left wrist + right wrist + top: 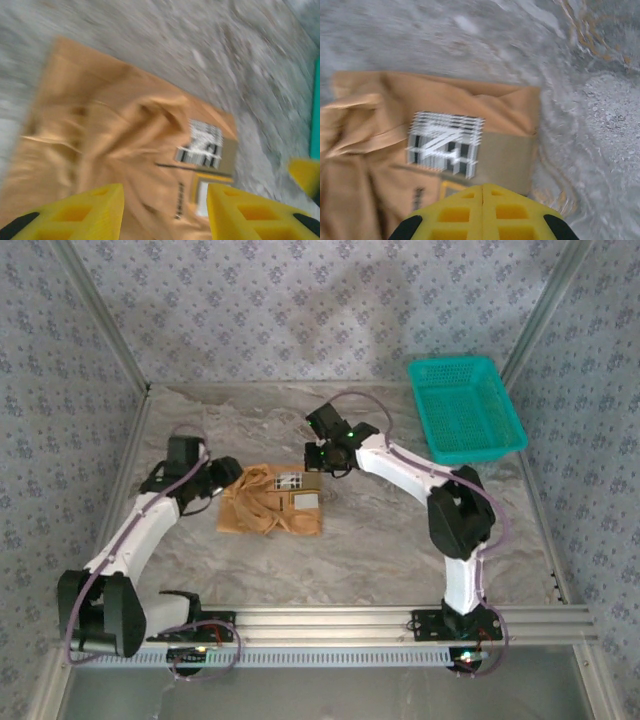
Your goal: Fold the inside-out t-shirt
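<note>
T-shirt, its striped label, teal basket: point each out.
t-shirt (252, 510), top view, wrinkled left half.
striped label (446, 145), right wrist view, label's middle.
teal basket (466, 418), top view, bare mesh floor.

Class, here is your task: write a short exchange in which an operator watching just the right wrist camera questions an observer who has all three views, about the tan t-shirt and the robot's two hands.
Operator: I see the t-shirt below my shut right hand. Is the other hand open?
Observer: Yes. Its own wrist view shows the left hand open above the cloth, with nothing between its fingers.
Operator: Is there anything else nearby that I should know about?
Observer: A teal basket sits at the far right corner in the top view, well apart from the shirt.
</note>
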`<act>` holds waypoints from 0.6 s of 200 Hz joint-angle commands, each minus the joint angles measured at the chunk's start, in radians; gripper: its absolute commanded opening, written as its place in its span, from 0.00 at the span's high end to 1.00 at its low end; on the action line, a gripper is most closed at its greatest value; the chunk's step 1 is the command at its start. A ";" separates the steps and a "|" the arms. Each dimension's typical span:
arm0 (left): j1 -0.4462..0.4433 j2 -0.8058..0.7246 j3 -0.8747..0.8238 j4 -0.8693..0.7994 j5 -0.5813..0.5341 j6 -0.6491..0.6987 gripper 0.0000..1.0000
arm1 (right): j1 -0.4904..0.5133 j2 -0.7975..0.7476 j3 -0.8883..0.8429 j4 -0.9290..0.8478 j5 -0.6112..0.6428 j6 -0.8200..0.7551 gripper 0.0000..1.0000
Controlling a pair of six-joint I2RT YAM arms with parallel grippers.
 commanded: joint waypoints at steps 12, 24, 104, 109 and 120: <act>-0.155 0.033 -0.007 0.129 -0.034 -0.138 0.55 | 0.019 0.099 -0.008 0.080 -0.088 0.049 0.98; -0.190 0.078 -0.022 0.193 -0.017 -0.173 0.56 | 0.018 0.130 -0.009 0.085 -0.092 0.066 1.00; -0.198 0.508 0.090 0.358 0.040 -0.180 0.62 | 0.032 0.165 -0.135 0.130 -0.053 0.141 1.00; -0.187 0.529 0.096 0.356 0.036 -0.177 0.63 | 0.032 0.163 -0.141 0.133 -0.052 0.142 1.00; -0.158 0.564 0.102 0.360 0.037 -0.173 0.65 | 0.035 0.163 -0.148 0.130 -0.044 0.143 1.00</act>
